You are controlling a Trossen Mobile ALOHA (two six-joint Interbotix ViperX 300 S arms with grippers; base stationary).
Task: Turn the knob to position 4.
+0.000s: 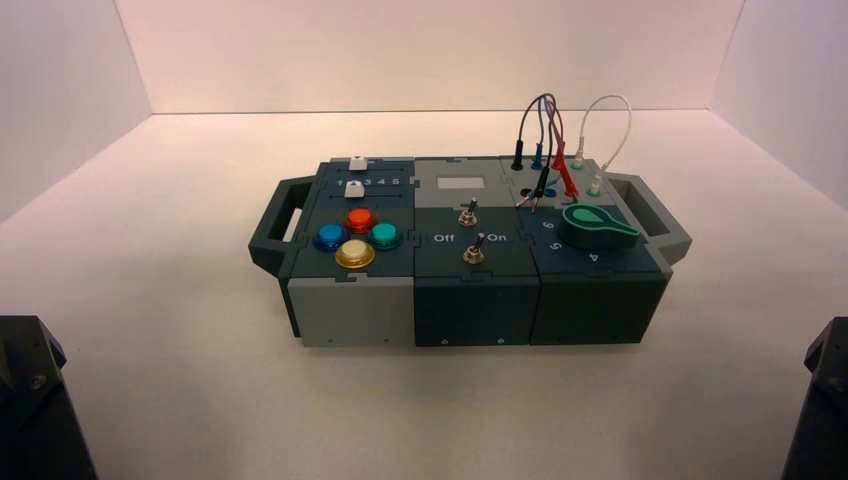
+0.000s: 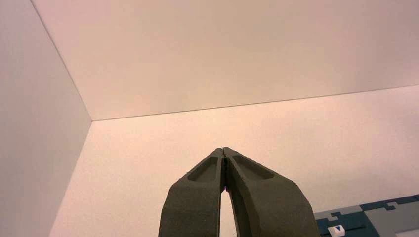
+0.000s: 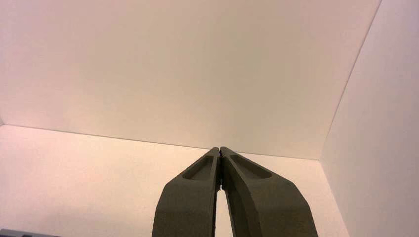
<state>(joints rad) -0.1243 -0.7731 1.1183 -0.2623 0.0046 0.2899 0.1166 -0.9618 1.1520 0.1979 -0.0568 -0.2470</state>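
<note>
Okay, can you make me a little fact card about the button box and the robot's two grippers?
knob: green, front right of the box
big buttons: red, blue, teal, yellow, on the left part
metal switches: two, in the middle
left gripper: fingers shut, away from the box
right gripper: fingers shut, away from the box

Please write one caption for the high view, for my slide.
Green knob on the box's right, wires behind.
</note>
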